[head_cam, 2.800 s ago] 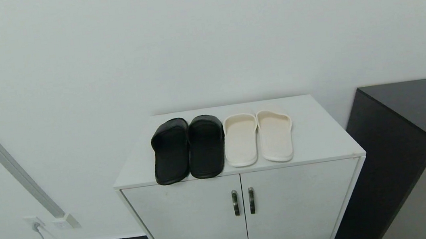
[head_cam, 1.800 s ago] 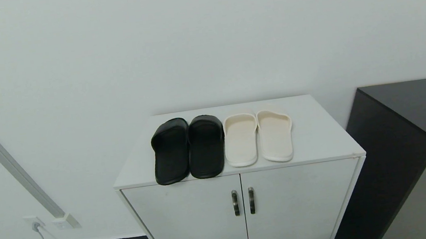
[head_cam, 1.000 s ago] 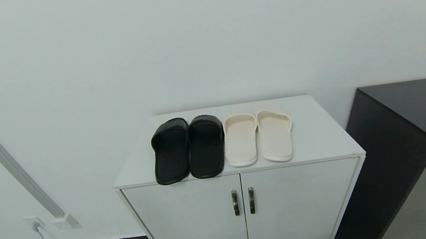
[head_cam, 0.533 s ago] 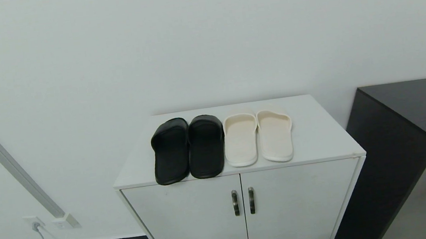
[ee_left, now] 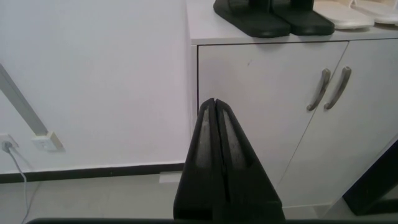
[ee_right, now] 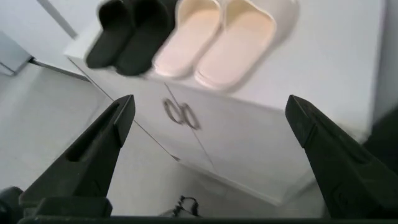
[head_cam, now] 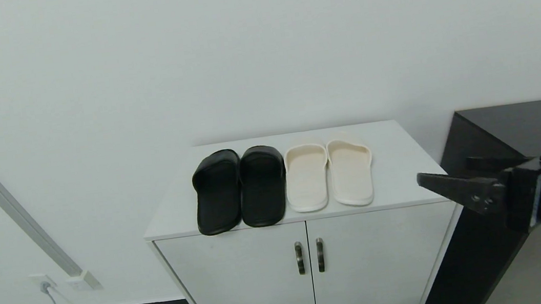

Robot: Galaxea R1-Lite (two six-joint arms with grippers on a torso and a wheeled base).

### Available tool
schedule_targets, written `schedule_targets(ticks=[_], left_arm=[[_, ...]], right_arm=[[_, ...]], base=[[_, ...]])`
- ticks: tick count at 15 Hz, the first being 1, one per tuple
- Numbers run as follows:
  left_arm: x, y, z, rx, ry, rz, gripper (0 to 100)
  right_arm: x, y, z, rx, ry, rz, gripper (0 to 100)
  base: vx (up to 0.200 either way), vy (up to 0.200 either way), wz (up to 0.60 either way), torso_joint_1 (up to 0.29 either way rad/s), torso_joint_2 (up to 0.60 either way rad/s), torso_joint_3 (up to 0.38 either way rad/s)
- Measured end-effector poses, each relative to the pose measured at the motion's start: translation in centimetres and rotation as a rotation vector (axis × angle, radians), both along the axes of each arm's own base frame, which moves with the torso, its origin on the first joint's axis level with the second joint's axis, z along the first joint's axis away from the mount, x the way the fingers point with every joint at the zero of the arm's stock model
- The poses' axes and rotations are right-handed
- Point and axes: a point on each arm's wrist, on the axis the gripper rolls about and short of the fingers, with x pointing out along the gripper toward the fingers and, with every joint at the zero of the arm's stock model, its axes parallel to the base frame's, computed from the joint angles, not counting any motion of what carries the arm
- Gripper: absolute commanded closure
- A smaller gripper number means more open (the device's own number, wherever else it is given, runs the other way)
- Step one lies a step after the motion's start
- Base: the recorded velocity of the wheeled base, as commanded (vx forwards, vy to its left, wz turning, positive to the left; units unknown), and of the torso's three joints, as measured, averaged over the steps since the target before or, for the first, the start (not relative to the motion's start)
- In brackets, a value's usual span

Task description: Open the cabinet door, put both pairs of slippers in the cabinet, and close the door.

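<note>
A white two-door cabinet [head_cam: 407,176] stands against a pale wall in the lower centre of the head view; both doors are shut, so its inside cannot be seen and nothing of the task's is in it yet. On the cabinet's top, in mid-frame, two pairs of slippers lie side by side with heels towards the front edge; the black pair [head_cam: 262,189] is on the left, the cream pair [head_cam: 307,178] just to its right, and the two pairs touch. Two dark vertical handles meet at the seam where the doors join; the left handle [head_cam: 299,258] and the right handle [head_cam: 320,255] sit just beside each other. At the right edge of the frame the right end effector [head_cam: 444,171] hangs level with the cabinet's top right corner, fingers spread wide apart and holding nothing. In the left wrist view the left end effector [ee_left: 214,109] points at the cabinet's left door [ee_left: 261,106], fingers pressed together and empty. The step in hand appears to be opening a door; it would go best with the open fingers straddling one handle alone, clear of its neighbour, then closing on it. A dark cabinet [head_cam: 496,227] stands close on the right.
</note>
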Motion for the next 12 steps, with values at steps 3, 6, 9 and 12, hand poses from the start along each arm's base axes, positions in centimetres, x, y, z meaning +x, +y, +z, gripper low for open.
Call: schedule_targets(ticks=[3,6,9,12], left_arm=[[0.0,0.0,0.0,-0.001,0.000,0.000,100],[0.0,0.0,0.0,-0.001,0.000,-0.001,100],[0.0,0.0,0.0,-0.001,0.000,0.000,100],[0.0,0.0,0.0,-0.001,0.000,-0.001,100]], right_arm=[[2.2,3.1,0.1,-0.022,0.024,-0.032,0],[4.2,6.2,0.5,-0.033,0.021,-0.066,0],[6.9,9.4,-0.1,-0.058,0.026,-0.122,0],[9.9,12.4,-1.2,-0.067,0.005,-0.250,0]], base=[[0.000,0.000,0.00,0.000,0.00,0.000],[0.000,0.000,0.00,0.000,0.00,0.000],[0.000,0.000,0.00,0.000,0.00,0.000],[0.000,0.000,0.00,0.000,0.00,0.000]])
